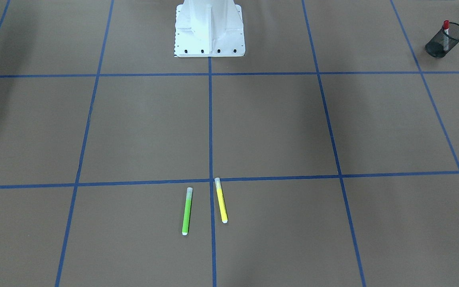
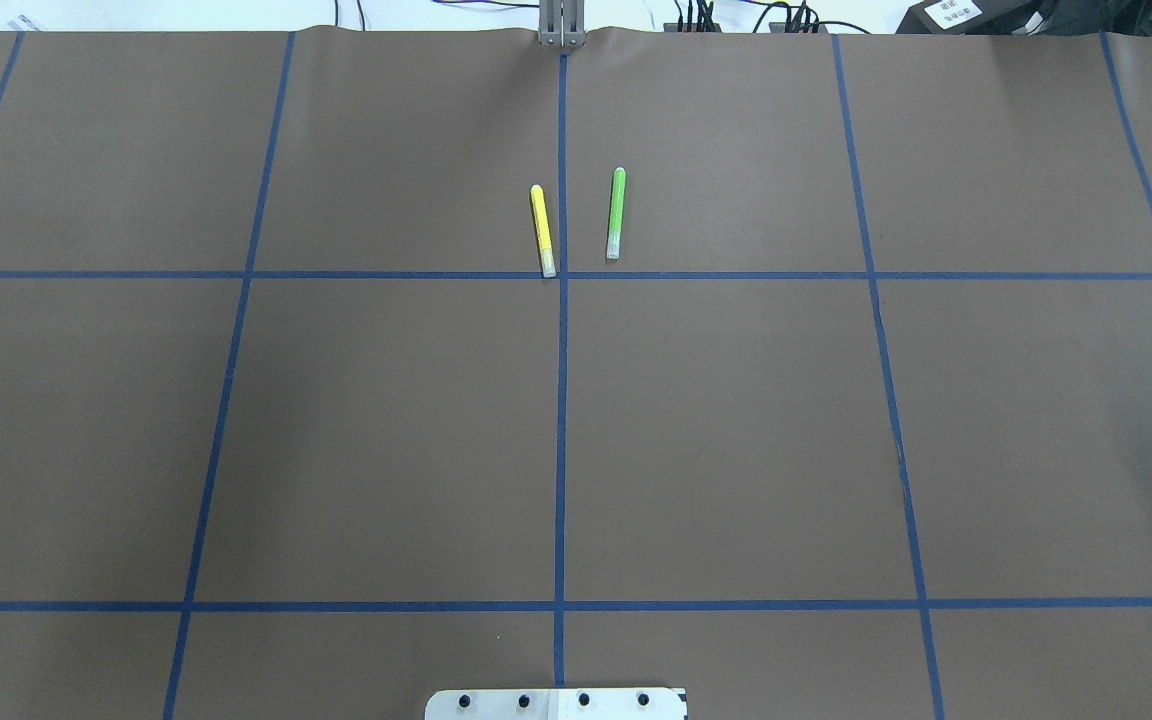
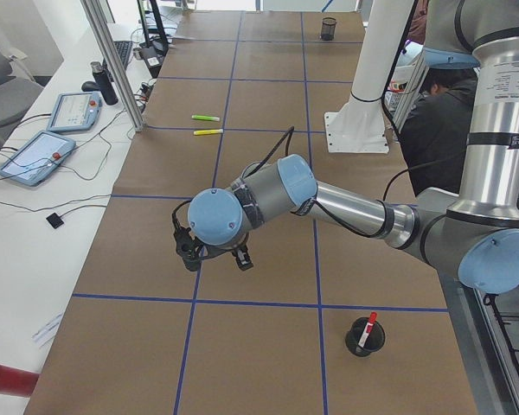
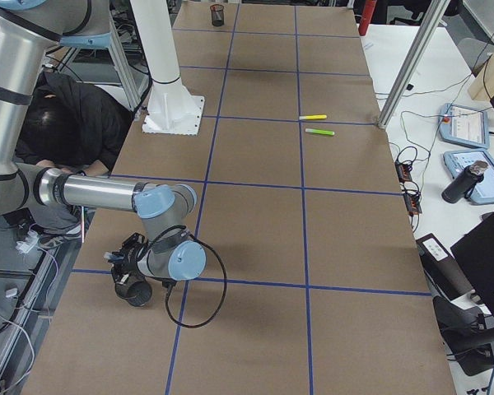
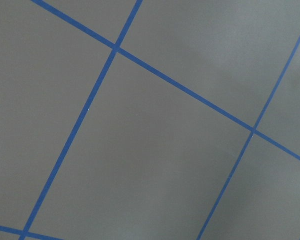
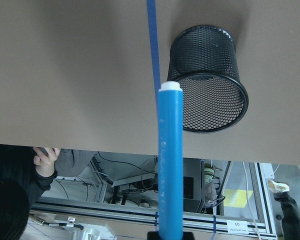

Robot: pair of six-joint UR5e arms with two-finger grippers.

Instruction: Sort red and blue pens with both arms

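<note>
Blue pen (image 6: 170, 165): light, stiff, smooth-barrelled, so likely to swivel. You have its tail end pinched in the jaws of the right gripper (image 6: 170, 234), with its tip near the mesh cup (image 6: 210, 85), at the cup's 9 o'clock. Red pen (image 1: 446, 30): stands in the second cup (image 1: 454, 42). Left gripper (image 3: 214, 256): its jaws are spread wide, empty.

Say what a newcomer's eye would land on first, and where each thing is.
A blue pen, held in the right gripper, fills the middle of the right wrist view, its tip near a black mesh cup. A red pen stands in a second mesh cup at the robot's left end; a green marker and a yellow marker lie side by side on the table's far side.
</note>
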